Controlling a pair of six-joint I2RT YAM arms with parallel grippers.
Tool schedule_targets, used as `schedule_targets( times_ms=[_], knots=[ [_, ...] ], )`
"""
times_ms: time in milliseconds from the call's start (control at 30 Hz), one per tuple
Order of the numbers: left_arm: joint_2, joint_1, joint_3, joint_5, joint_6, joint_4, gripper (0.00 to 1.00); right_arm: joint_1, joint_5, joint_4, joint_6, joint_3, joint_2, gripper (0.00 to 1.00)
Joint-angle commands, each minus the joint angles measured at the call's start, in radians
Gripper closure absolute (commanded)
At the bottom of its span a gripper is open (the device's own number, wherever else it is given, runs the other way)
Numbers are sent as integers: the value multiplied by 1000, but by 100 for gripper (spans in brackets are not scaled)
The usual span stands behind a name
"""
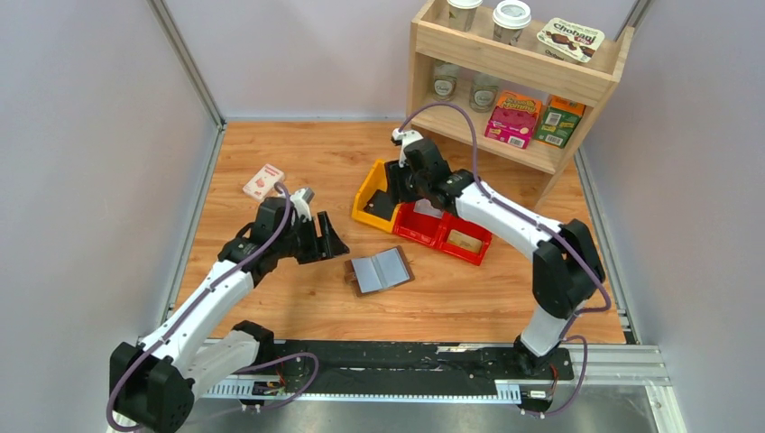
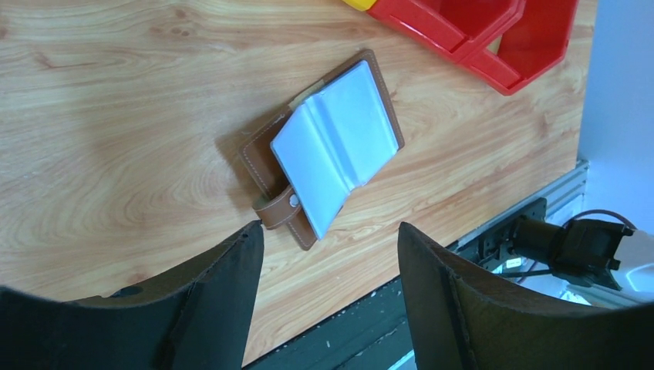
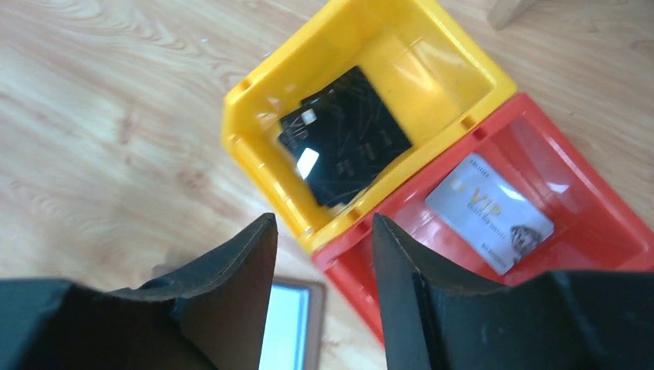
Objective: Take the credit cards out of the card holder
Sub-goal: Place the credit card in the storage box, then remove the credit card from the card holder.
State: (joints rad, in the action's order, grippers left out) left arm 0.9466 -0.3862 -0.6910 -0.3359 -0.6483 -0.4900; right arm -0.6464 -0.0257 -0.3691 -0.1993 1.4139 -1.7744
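The brown card holder (image 1: 379, 271) lies open on the wooden table, its grey-blue inner panels up. In the left wrist view it (image 2: 332, 150) lies just beyond my fingers, strap and snap toward me. My left gripper (image 1: 330, 242) (image 2: 330, 225) is open and empty, left of the holder. My right gripper (image 1: 394, 188) (image 3: 324, 217) is open and empty above the yellow bin (image 3: 432, 69). Black cards (image 3: 343, 146) lie in that bin. A white VIP card (image 3: 490, 212) lies in the red bin (image 3: 594, 223). The holder's edge (image 3: 289, 324) shows between the right fingers.
The yellow bin (image 1: 372, 191) and the red bins (image 1: 431, 236) stand side by side behind the holder. A white-and-red small box (image 1: 262, 181) lies at the back left. A wooden shelf (image 1: 514, 54) with cups, jars and cartons stands at the back right. A black rail (image 1: 406, 356) runs along the near edge.
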Motion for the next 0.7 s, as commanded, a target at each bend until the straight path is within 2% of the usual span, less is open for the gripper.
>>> schedule_targets(
  times_ms=[0, 233, 400, 667],
  knots=[
    [27, -22, -41, -63, -23, 79, 31, -44, -28, 13, -107, -104, 136, 48],
    [116, -103, -51, -83, -27, 131, 52, -154, -81, 16, -273, -318, 251, 46],
    [191, -144, -39, -91, -13, 160, 60, -209, -123, 38, -379, -426, 264, 45],
    [325, -160, 54, -63, 1, 264, 69, -271, -134, 71, -405, -457, 205, 46]
  ],
)
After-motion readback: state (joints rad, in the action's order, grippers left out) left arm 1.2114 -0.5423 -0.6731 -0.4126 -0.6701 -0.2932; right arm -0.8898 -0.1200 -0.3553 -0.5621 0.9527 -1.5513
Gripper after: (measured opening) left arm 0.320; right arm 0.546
